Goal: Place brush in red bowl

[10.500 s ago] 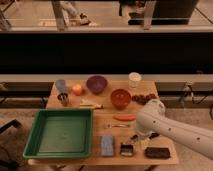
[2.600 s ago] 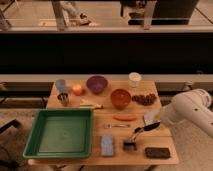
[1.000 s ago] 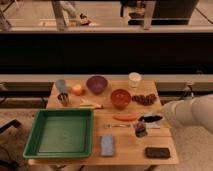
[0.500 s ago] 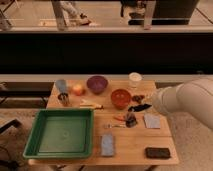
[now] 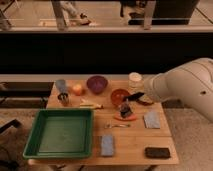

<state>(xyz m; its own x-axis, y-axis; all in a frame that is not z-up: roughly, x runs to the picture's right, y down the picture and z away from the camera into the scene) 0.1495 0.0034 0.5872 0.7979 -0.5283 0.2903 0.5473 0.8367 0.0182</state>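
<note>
While the claw grips the brush, a wooden table stands below.

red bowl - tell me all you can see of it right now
The red bowl is round, glossy and orange-red, upright on the wooden table, right of the purple bowl. The gripper, shut on the brush, hangs in front of its right rim, hiding part of it. Whether they touch cannot be told.
</note>
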